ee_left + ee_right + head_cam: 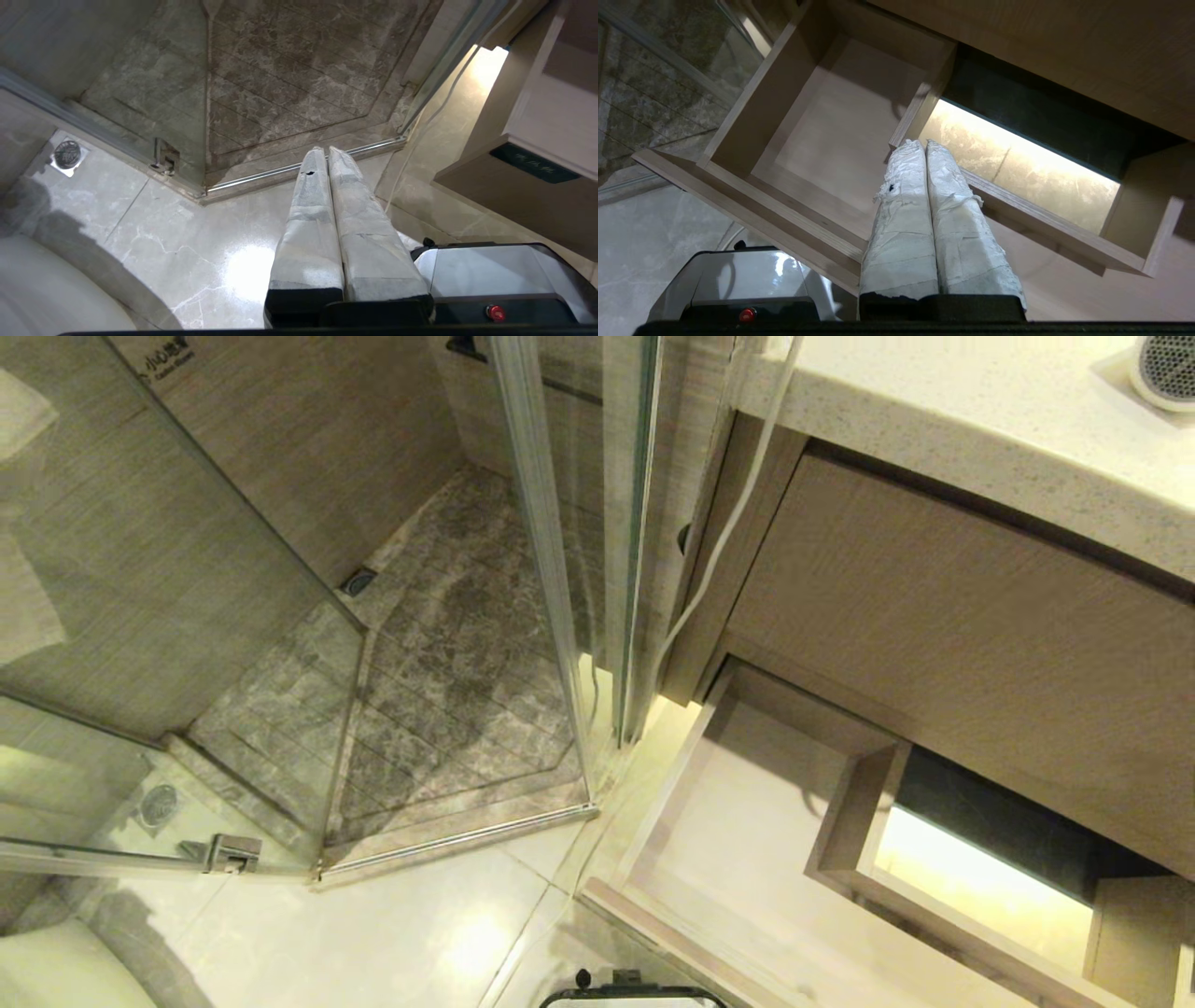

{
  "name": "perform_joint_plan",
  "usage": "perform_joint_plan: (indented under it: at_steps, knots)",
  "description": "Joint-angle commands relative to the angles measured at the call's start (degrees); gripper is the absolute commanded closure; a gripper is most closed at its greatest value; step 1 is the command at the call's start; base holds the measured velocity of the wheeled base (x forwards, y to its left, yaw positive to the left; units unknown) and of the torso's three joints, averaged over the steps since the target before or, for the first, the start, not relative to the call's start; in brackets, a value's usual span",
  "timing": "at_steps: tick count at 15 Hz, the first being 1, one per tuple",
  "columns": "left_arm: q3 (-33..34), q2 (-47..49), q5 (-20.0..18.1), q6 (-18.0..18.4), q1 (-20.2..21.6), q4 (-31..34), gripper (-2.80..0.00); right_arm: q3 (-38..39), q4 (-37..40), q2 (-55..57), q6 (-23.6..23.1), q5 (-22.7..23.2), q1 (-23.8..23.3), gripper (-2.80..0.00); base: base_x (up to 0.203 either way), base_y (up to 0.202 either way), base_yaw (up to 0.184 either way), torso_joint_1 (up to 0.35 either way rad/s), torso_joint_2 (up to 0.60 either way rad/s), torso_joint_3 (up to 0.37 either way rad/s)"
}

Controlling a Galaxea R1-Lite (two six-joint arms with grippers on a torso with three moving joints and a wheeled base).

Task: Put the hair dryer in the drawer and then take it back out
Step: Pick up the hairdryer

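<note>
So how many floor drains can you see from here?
2. A round drain sits in the pale floor tile outside the shower glass, near the door hinge. A dark drain sits inside the shower, at the foot of the wall. Others may be hidden.

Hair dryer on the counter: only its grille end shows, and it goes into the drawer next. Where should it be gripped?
A guess: grip the hair dryer across its stubby round barrel, coming down from above the counter. Its handle is out of view, so judge again once more shows.

Hair dryer (1167, 369) lies on the countertop (980, 420); drawer (747, 821) below stands open, nothing inside
</note>
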Motion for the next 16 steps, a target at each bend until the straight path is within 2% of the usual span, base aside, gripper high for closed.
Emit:
perform_joint_plan:
  at_steps: [1, 11, 16]
  knots:
    - [0.01, -0.02, 0.06, -0.06, 0.0, 0.0, 0.0, 0.0, 0.0, 0.07, -0.06, 0.02, 0.07, 0.0, 0.0, 0.0, 0.0, 0.222, -0.43, -0.201]
    - [0.01, -0.02, 0.06, -0.24, 0.0, 0.0, 0.0, 0.0, 0.0, 0.07, 0.03, -0.06, 0.03, 0.0, 0.0, 0.0, 0.0, 0.292, -0.57, -0.273]
    - [0.1, -0.02, -0.02, -0.48, 0.0, -0.18, 0.0, 0.0, 0.06, 0.07, 0.03, -0.06, -0.01, 0.0, 0.0, 0.0, 0.0, 0.204, -0.39, -0.188]
